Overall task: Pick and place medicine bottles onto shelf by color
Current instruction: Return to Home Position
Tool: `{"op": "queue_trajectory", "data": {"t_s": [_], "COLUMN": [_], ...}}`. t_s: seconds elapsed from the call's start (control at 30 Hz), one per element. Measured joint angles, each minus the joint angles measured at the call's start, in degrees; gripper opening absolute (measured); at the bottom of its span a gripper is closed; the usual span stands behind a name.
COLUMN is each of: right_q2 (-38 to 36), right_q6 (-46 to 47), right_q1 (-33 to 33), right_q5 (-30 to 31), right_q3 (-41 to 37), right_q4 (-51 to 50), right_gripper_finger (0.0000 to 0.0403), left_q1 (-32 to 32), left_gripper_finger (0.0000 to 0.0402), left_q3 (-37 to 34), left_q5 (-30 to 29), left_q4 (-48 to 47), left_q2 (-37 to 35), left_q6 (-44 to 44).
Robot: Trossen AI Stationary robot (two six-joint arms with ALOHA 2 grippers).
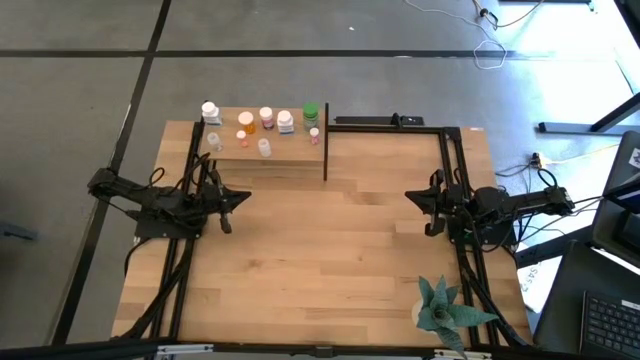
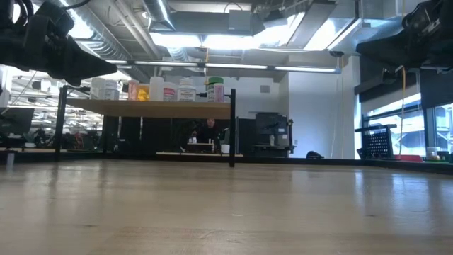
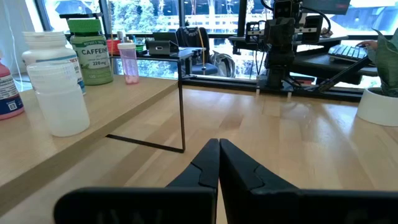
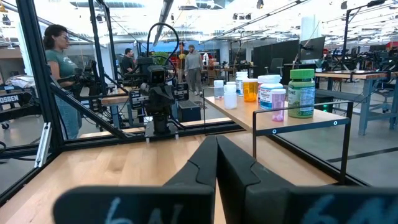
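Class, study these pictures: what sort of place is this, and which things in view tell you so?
Probably a robotics lab in an open industrial hall: the left gripper and right gripper hang shut over a wooden table, ceiling ducts run bare overhead, and a person stands among other rigs.

A green spiky plant [image 1: 443, 305] sits at the near right corner of the big wooden table [image 1: 330, 250]. A person [image 4: 59, 74] stands in the room behind.

We see the medicine bottles [image 1: 266, 119] standing upright together on the shelf [image 1: 295, 152], a light wood platform on black posts. We find the green bottle [image 1: 310, 112] at one end.
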Motion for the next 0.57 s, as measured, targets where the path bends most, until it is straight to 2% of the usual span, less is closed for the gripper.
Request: {"op": "queue_trajectory", "data": {"t_s": [0.57], "right_q2": [0.0], "right_q6": [0.0], "right_q1": [0.0], "right_q5": [-0.01], "right_q3": [0.0], "right_q4": [0.0], "right_gripper_finger": [0.0011], "left_q1": [0.02], "left_gripper_finger": [0.0], "left_q3": [0.0], "left_q5": [0.0], "left_q4": [0.0], "left_q2": [0.0], "left_q6": [0.0]}}
